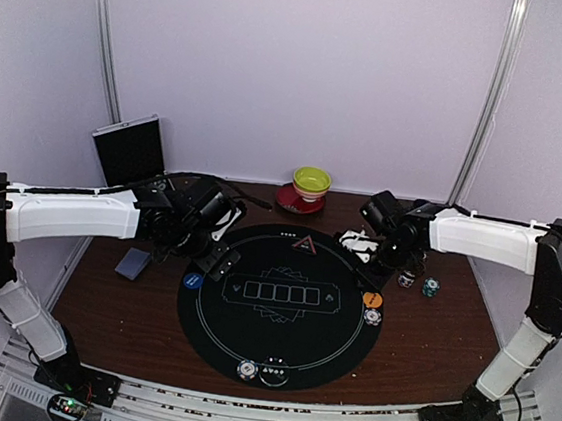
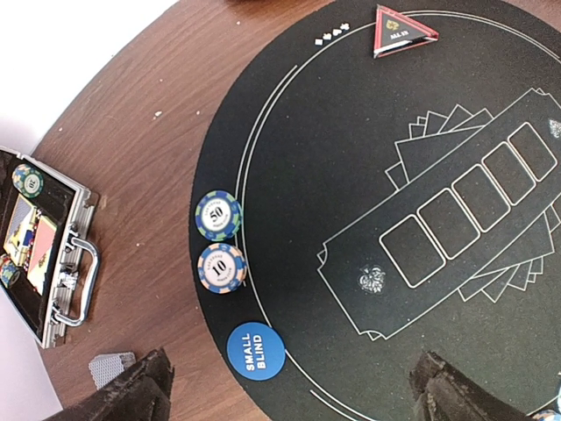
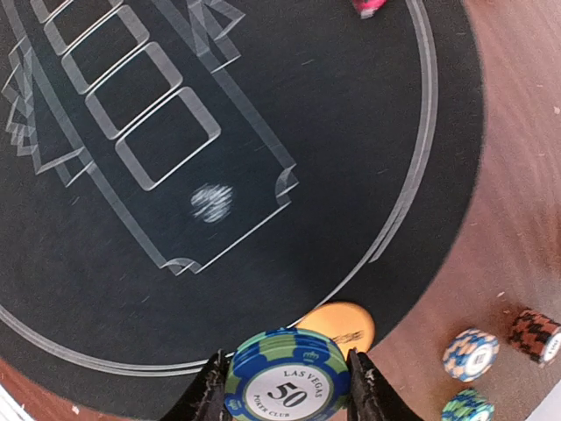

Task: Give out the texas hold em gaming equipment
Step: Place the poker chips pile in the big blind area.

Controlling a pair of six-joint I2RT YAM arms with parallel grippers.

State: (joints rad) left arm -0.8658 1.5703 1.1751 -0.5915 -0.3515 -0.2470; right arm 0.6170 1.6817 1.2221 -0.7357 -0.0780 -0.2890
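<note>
**Right hand holds a 50 chip over the mat's right rim**

A round black mat (image 1: 277,343) lies in the middle of a brown tabletop (image 1: 428,342). The right hand (image 3: 287,392) is closed partway on a green-and-blue 50 chip (image 3: 287,373). It pinches the chip by its edge, with the printed face turned up toward the wrist camera. The chip hangs over the mat's right rim. Just beyond it, on that same rim, lies an orange button disc (image 3: 344,323). 3 stacks of chips (image 3: 471,353) sit on bare wood off the mat's right side.

The left hand (image 2: 294,390) is spread wide and holds nothing. It hovers at the mat's left rim, where a second 50 chip (image 2: 218,216), a 10 chip (image 2: 222,267) and a blue SMALL BLIND disc (image 2: 255,352) lie in a row.

The held chip is round, so its turn matters little. The likely move is straight down, landing just short of the orange disc. The right arm is on that side of the mat, and the left arm is across it.
</note>
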